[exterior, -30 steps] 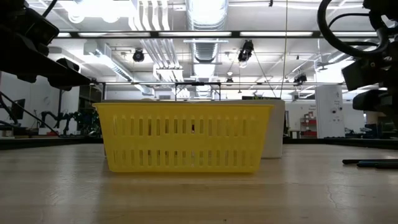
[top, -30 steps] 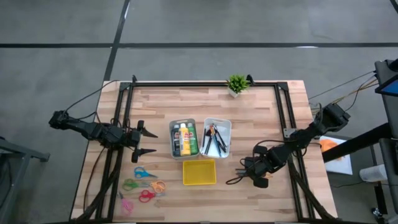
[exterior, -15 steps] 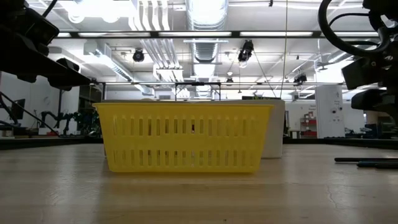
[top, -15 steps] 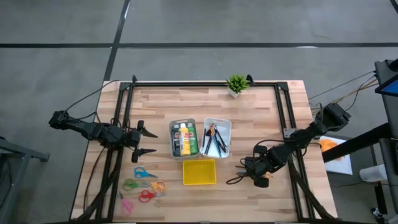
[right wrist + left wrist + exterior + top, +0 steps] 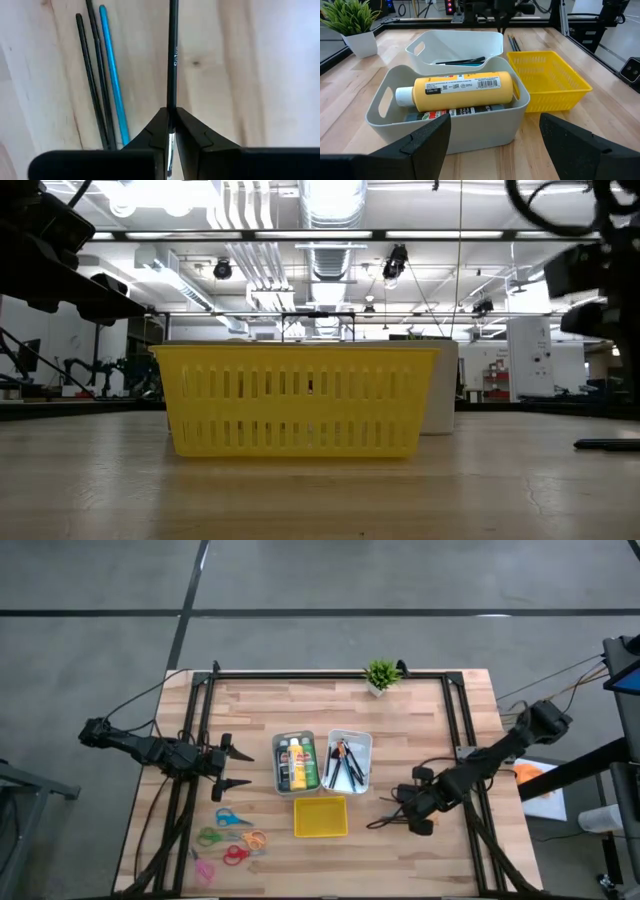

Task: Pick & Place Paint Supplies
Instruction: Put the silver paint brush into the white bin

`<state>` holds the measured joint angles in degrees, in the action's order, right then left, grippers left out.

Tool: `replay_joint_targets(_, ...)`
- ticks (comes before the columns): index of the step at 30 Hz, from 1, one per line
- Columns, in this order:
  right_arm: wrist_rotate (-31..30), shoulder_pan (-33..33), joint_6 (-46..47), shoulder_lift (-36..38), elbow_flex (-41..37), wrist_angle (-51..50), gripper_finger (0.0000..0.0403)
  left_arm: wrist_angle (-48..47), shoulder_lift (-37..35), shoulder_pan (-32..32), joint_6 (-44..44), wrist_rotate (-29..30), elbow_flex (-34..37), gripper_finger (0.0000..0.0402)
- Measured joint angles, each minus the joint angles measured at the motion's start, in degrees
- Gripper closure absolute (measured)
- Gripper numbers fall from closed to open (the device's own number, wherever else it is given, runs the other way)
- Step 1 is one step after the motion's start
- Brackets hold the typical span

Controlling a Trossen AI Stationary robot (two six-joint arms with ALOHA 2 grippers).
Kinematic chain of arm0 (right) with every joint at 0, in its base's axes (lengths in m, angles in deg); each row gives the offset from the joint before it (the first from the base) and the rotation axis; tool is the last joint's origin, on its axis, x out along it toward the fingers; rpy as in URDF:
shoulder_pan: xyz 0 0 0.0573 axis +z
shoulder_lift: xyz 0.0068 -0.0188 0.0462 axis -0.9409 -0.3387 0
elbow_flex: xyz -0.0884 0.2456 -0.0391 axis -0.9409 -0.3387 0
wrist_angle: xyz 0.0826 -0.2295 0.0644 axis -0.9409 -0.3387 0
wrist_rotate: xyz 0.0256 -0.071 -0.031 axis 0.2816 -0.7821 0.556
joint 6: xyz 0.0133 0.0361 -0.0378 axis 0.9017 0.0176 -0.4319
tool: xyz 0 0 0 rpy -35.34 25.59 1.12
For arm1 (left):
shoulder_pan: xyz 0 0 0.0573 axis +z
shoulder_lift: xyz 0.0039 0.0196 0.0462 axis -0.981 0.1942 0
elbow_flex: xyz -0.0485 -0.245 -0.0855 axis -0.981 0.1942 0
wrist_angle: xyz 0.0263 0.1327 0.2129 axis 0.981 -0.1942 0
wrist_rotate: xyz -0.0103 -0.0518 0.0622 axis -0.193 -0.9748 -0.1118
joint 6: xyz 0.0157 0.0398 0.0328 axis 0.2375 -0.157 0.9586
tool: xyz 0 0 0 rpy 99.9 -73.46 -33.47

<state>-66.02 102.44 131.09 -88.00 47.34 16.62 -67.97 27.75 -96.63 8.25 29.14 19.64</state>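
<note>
bright, even overhead light | ceiling lamps [image 5: 330, 200] glare | arms backlit dark | faint shadows

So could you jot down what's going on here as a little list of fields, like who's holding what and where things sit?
right gripper: shut on a thin dark brush, above the table
loose on table: blue pencil and dark brushes, side by side
left gripper: open, waiting beside the grey bin
grey bin: yellow paint bottle lying on others
white bin: more brushes
yellow basket: looks empty

Grey floor [image 5: 330, 575] surrounds the wooden table [image 5: 420, 850]; bright ceiling lights [image 5: 330, 200] overhead.
</note>
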Motion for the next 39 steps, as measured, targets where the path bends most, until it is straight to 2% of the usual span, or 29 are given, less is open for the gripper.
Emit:
replay_joint_targets(8, -0.61, -4.53, 0.05, 12.79, 0.0, -1.02, 0.0385, 0.0, 0.0, 0.01, 0.0, 0.0, 0.0, 0.0096)
replay_joint_targets(12, -3.33, -8.31, -0.07, 19.33, 0.04, -0.71, 0.0385, 0.0, 0.0, -0.01, 0.0, -0.02, 0.0, 0.0096)
replay_joint_targets(17, -4.74, -15.15, 0.73, 26.0, 0.07, 2.84, 0.0385, 0.0, 0.0, -0.01, 0.0, -0.01, 0.02, 0.0096)
replay_joint_targets(21, -4.88, -21.29, 0.83, 28.62, 0.11, 8.37, 0.0385, 0.0, 0.0, 0.0, 0.0, 0.0, 0.0, 0.0096)
replay_joint_targets(26, -4.62, -28.21, 1.5, 27.88, 0.13, 15.2, 0.0385, -0.01, 0.0, 0.01, 0.0, 0.0, 0.0, 0.0096)
replay_joint_targets(31, -3.69, -33.53, 8.29, 24.05, 0.15, 20.71, 0.0385, 0.0, 0.0, -0.01, 0.0, 0.0, 0.02, 0.0096)
replay_joint_targets(39, 4.38, -36.71, 10.51, 13.95, 0.17, 26.23, 0.0385, 0.0, 0.0, -0.01, 0.0, 0.0, 0.02, 0.0096)
